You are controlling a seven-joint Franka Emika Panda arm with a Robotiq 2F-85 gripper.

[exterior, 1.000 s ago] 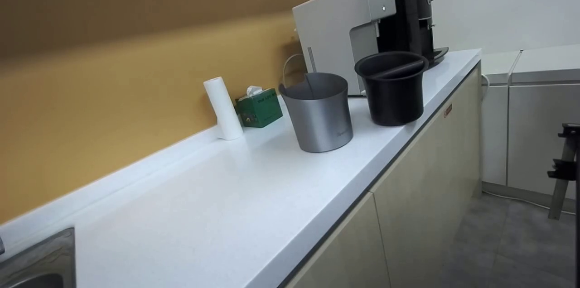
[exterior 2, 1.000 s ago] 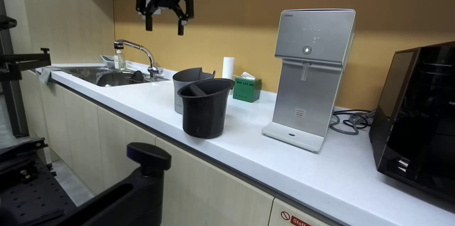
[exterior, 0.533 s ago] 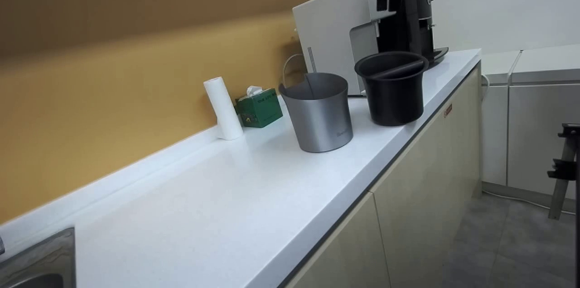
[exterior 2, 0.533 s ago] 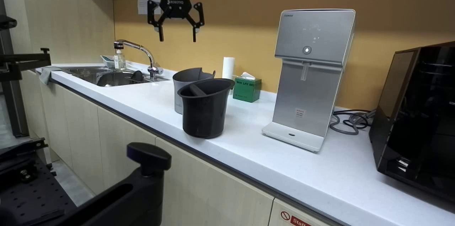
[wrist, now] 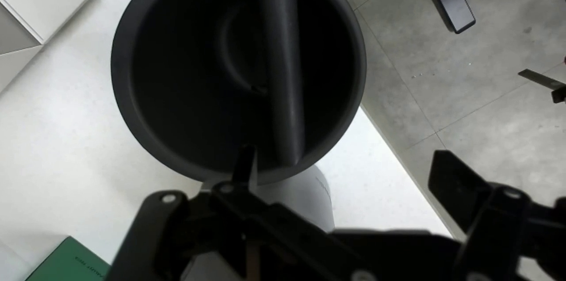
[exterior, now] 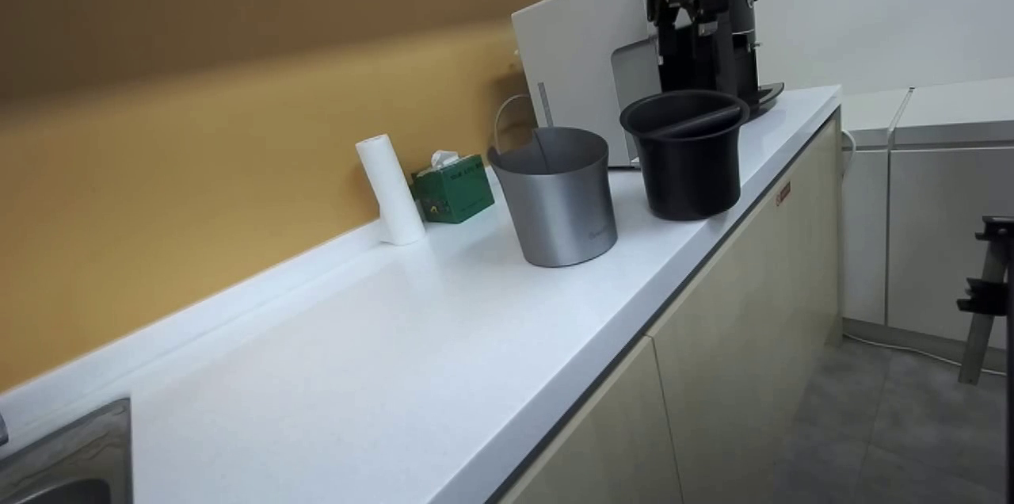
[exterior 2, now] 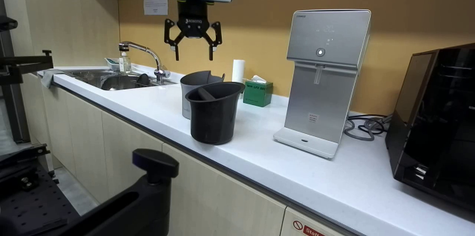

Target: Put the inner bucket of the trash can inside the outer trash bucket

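White countertop carries both buckets upright and apart: grey metallic outer bucket, then just beside it, near the front edge, black plastic inner bucket, not nested, so grasp, lift and insert all look pending. Inner's mouth points up, long axis vertical. My claw hangs above the rims, spread, holding nothing; crossbar runs skew to the edge.
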